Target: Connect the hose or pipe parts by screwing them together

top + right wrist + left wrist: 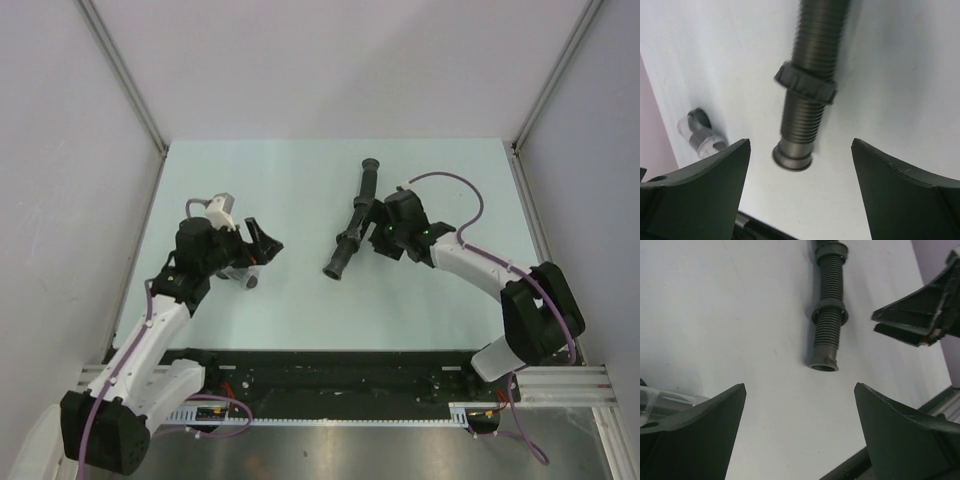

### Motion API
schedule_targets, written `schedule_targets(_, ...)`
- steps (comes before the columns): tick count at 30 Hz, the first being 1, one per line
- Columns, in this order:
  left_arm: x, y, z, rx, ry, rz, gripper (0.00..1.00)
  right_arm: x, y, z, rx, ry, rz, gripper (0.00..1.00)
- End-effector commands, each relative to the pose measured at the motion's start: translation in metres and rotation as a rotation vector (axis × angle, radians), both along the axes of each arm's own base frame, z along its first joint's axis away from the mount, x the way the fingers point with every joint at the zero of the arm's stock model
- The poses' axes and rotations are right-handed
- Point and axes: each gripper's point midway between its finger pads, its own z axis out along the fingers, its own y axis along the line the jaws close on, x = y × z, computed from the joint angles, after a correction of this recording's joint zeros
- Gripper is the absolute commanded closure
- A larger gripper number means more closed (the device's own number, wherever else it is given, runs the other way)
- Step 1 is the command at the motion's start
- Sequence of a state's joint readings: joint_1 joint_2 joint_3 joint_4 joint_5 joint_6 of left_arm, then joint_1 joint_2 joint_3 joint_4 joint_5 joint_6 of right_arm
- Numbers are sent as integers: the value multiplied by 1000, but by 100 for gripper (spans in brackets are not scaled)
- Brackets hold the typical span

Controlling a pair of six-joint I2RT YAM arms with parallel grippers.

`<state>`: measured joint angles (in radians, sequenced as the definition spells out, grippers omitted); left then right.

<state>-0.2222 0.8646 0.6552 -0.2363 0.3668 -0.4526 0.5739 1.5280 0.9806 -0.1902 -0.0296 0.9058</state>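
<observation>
Hose: black, ribbed, flared collar ends, knurled ring mid-length. Lies straight on pale matte bench, centre-right.
Fitting: short, greyish-translucent cylinder on bench beside left end effector, which is released.
Right end effector: released, spread wide beside hose, no contact.

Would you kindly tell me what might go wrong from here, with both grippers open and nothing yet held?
The black hose lies loose in front of the right gripper's open fingers; closing on its round ribbed body could roll or skew it. The small fitting lies beside the left gripper, half hidden by a finger, and could be nudged away. Both grippers stand well apart and are not about to collide.
</observation>
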Motion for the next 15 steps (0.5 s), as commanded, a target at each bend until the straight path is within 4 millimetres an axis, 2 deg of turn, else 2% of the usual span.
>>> schedule_targets(1, 14, -4, -8, 52, 37, 60, 4, 29, -42, 17, -107, -82, -10, 12)
schedule_targets(2, 21, -12, 4, 46, 22, 66, 3, 49, -61, 24, -138, -102, -71, 12)
schedule_targets(3, 25, -27, -6, 87, 50, 55, 3, 56, -70, 22, -168, -108, -71, 12)
schedule_targets(4, 28, -38, -4, 97, 52, 37, 2, 65, -74, 15, -178, -102, -87, 13)
schedule_targets(5, 36, -53, 14, 89, 22, 17, 1, 75, -85, 15, -164, -98, -118, 13)
schedule_targets(6, 41, -71, 2, 134, 44, -7, 0, 85, -87, 17, -148, -105, -134, 13)
schedule_targets(7, 51, -82, 18, 144, 1, -24, 0, 94, -82, 15, -100, -105, -131, 13)
schedule_targets(8, 56, -91, 16, 162, -4, -38, 0, 99, -80, 12, -78, -92, -131, 13)
schedule_targets(9, 61, -105, 5, 193, 0, -66, 0, 110, -80, 18, -58, -105, -145, 13)
schedule_targets(10, 68, -113, 10, 210, -33, -82, 0, 117, -76, 20, -36, -110, -151, 13)
schedule_targets(11, 76, -122, -5, 237, -18, -99, 0, 122, -73, 6, -38, -83, -149, 13)
schedule_targets(12, 78, -130, -8, 250, -29, -122, 0, 131, -67, 12, -23, -100, -143, 13)
schedule_targets(13, 86, -136, -6, 263, -47, -135, 0, 135, -62, 8, -19, -95, -135, 13)
schedule_targets(14, 91, -141, -11, 275, -41, -143, 0, 138, -56, -5, -29, -71, -127, 13)
schedule_targets(15, 95, -148, -28, 294, -15, -167, 0, 139, -51, -10, -30, -62, -118, 14)
